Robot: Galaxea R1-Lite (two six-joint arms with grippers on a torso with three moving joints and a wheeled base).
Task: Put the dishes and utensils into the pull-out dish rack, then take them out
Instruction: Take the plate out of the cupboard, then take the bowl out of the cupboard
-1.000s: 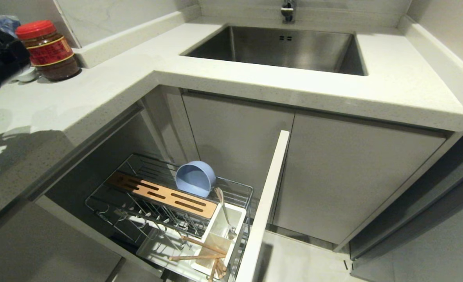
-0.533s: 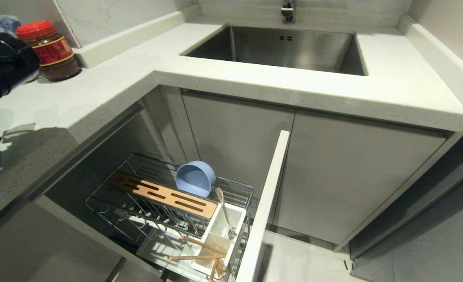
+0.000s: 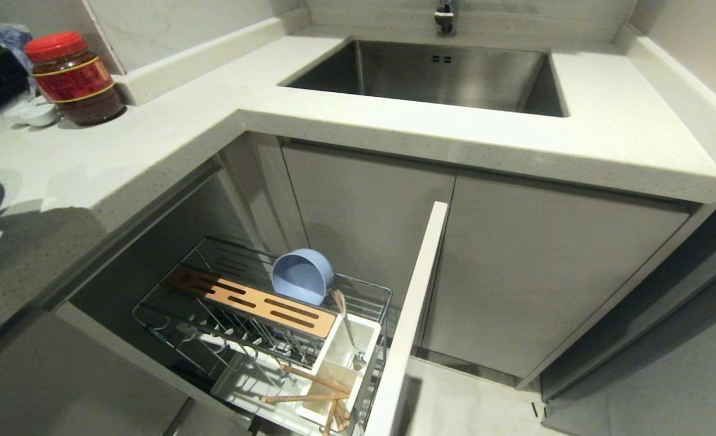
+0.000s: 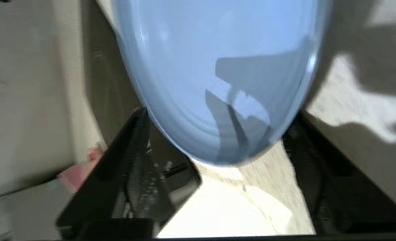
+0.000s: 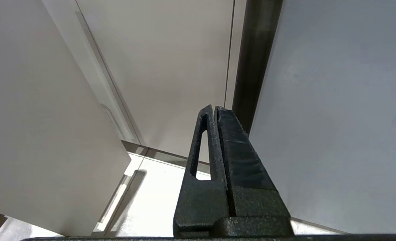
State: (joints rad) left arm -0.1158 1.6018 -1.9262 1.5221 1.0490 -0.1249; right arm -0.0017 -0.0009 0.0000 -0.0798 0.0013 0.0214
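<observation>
Pale speckled counter [image 3: 170,121] wraps the steel sink [image 3: 442,75] up top. Lower left, we've got the pull-out dish rack [image 3: 261,315] holding the bowl [image 3: 302,275], spoon [image 3: 347,327] and chopsticks [image 3: 309,390]. The red-lidded jar [image 3: 73,79] label's unreadable. Left hand [image 4: 218,187] is spread around the plate [image 4: 218,73] on the counter; right hand [image 5: 214,112] is pressed together.

Dim kitchen, hard countertop [image 3: 152,139] shadows; left wrist view motion-blurred.
</observation>
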